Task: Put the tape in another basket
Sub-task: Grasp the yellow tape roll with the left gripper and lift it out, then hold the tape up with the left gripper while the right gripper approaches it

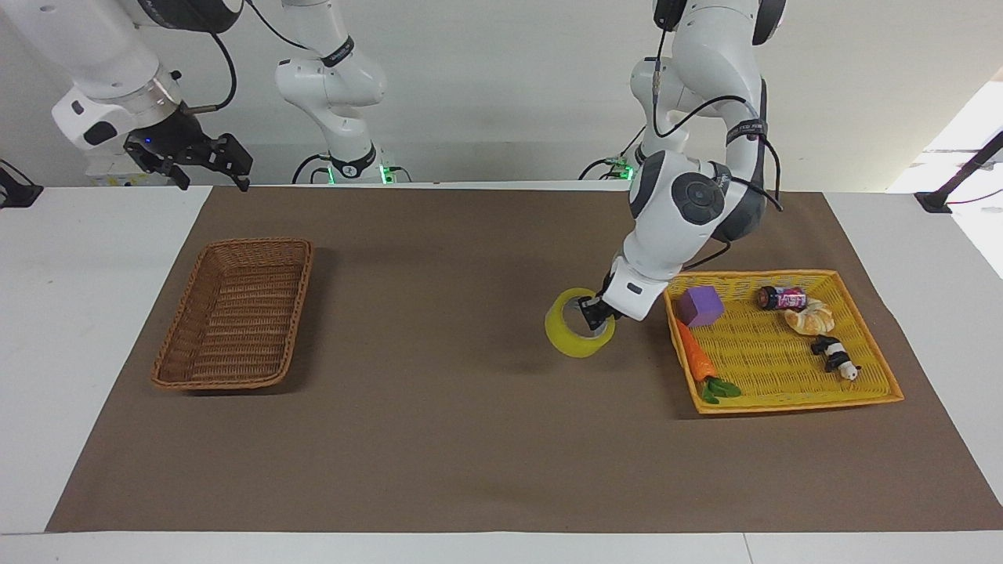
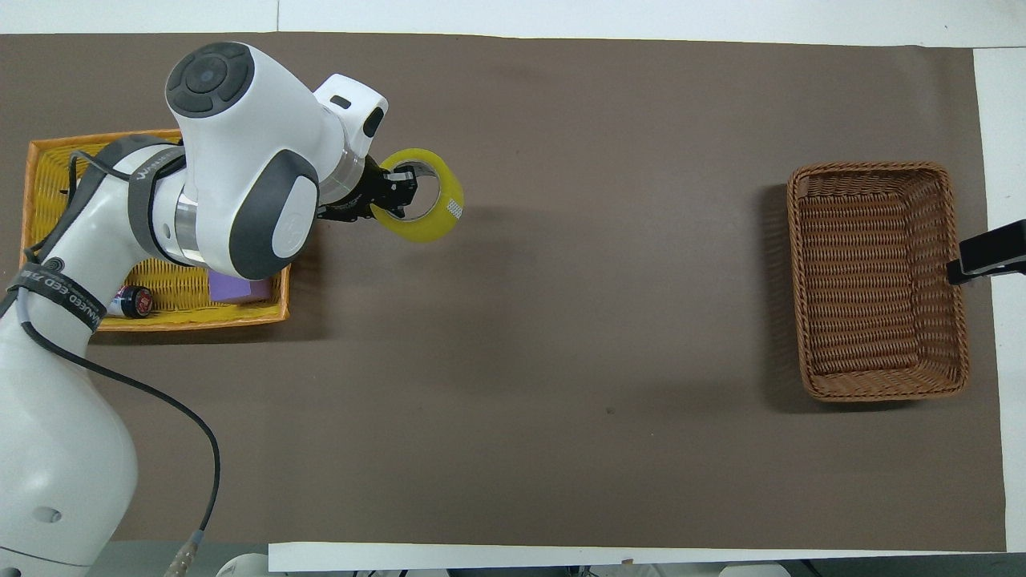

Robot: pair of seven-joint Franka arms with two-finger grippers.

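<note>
While the tape [image 1: 578, 334] is held in the air over the brown mat [image 1: 439, 439], clamped by the left gripper [image 1: 593, 312] on its rim | basket [image 1: 235, 313] is placed at the right arm's end | right gripper [image 1: 205, 162] waits beside it, fingers apart.

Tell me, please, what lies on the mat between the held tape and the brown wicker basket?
Nothing: only bare brown mat lies between the tape, held by the left end effector, and the basket. The overhead view shows it best.
</note>
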